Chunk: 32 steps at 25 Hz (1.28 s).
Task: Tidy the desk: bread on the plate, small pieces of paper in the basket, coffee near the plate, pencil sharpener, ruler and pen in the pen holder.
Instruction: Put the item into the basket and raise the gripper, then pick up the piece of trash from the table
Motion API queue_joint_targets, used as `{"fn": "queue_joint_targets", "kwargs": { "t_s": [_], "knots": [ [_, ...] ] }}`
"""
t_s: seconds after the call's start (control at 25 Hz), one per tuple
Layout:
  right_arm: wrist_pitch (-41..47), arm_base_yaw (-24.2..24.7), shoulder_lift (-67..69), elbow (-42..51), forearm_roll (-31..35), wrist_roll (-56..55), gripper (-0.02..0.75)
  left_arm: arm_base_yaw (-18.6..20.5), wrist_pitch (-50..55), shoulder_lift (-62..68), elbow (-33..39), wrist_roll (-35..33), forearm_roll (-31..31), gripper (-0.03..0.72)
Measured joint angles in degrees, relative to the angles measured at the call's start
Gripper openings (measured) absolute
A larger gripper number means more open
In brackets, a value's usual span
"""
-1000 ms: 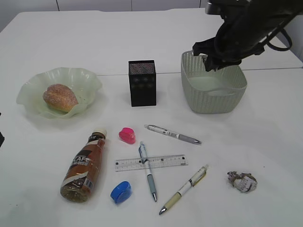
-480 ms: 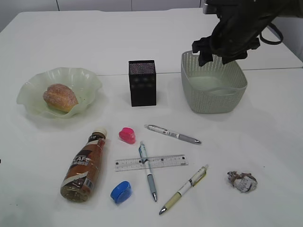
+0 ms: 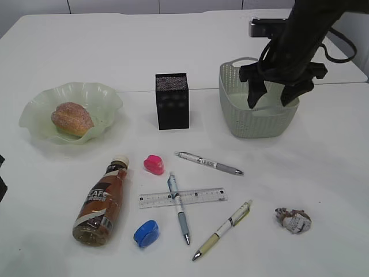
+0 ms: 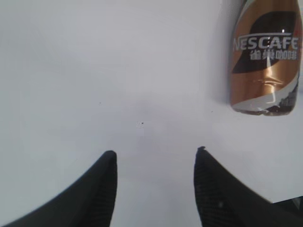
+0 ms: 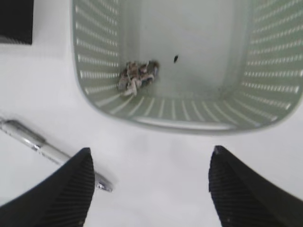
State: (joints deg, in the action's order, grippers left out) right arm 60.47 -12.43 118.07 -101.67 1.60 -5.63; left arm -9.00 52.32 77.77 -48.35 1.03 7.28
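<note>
The right hand (image 3: 273,96) hung over the near part of the basket (image 3: 233,109), its two dark fingers (image 5: 64,189) spread wide with nothing between them. In the right wrist view a crumpled paper scrap (image 5: 137,75) lay on the basket floor near the front left wall, ahead of and below that hand and clear of both fingers. A second crumpled paper ball (image 3: 293,220) sat on the tabletop (image 3: 323,161) to the front right, well apart from the hand. The left hand (image 4: 154,163) hovered low over bare tabletop at the left edge, fingers moderately apart and holding nothing; the coffee (image 3: 102,202) lay on its side ahead and to the right of it, not touching it. The bread (image 3: 72,119) rested in the plate (image 3: 106,95) at the far left. The pen holder (image 3: 172,101) stood upright between plate and basket. In front of it lay a pink pencil sharpener (image 3: 154,164) and a grey pen (image 3: 209,163). Nearer the front edge the ruler (image 3: 202,196) lay flat with a blue pen (image 3: 177,209) crossing over it, a blue pencil sharpener (image 3: 146,232) just left of that pen's tip, and a cream pen (image 3: 223,229) lying slantwise to the right. None of these was close to either hand.
</note>
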Motion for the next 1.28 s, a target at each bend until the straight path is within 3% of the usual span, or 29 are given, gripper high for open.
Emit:
{"fn": "queue_joint_targets", "kwargs": {
  "t_s": [0.28, 0.48, 0.96, 1.28],
  "knots": [
    [8.8, -0.5, -0.9, 0.5, 1.1, 1.2, 0.551, 0.0, -0.7, 0.0, 0.0, 0.0, 0.4, 0.384],
    [9.1, -0.5, -6.3, 8.8, 1.2, 1.2, 0.551, 0.0, -0.7, 0.0, 0.0, 0.0, 0.4, 0.384],
    [-5.0, -4.9, -26.8, 44.0, 5.7, 1.6, 0.551, 0.0, -0.8, 0.0, 0.0, 0.0, 0.3, 0.384],
    [-8.2, -5.9, -29.1, 47.9, 2.9, 9.5, 0.551, 0.0, -0.9, 0.0, 0.0, 0.0, 0.3, 0.384]
  ]
}}
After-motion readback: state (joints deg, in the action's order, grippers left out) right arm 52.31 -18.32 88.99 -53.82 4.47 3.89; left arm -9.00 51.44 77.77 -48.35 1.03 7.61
